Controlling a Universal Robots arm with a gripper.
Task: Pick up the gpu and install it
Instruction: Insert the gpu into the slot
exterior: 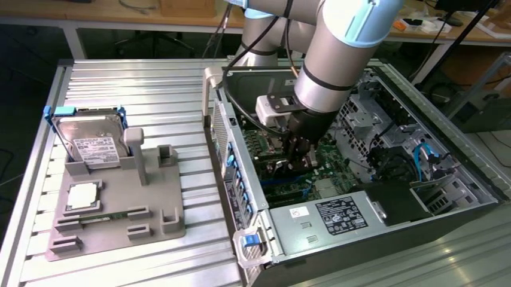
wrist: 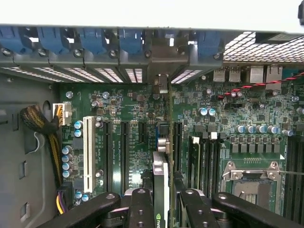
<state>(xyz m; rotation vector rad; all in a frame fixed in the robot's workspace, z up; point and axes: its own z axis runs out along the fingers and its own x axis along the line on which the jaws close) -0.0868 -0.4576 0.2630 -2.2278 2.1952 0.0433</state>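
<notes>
Inside the open computer case (exterior: 447, 197), which lies on its side on the ribbed metal worktop (exterior: 119, 84) at the exterior view's right, the robot arm (exterior: 335, 54) reaches down from twelve o'clock. Its black claw (exterior: 297, 156) hangs low over the green motherboard (exterior: 331, 161) near the middle of the case.

In the wrist view the claw (wrist: 161, 199) is narrowed around the gpu (wrist: 160, 180), a thin card seen edge-on and standing upright, with one dark finger (wrist: 141, 209) pressed to each face. The card's silver end bracket (wrist: 160, 85) points toward the slotted rear wall of the case (wrist: 118, 73), where blue latches (wrist: 128, 42) run in a row. The card's lower edge lines up with a long black expansion slot (wrist: 176, 137), though whether it is fully seated there is hard to judge from this angle. A white slot (wrist: 88, 152) and further black slots (wrist: 124, 147) lie beside it, well clear of the card. The bare processor socket (wrist: 251, 183) sits on the far side of the memory slots (wrist: 206, 161).

At nine o'clock in the exterior view, a grey holder tray (exterior: 112, 221) rests on the worktop, well apart from the case. A silver hard drive (exterior: 92, 140) with a white label stands upright in it, and a narrow green memory stick (exterior: 100, 220) lies flat near its front.
</notes>
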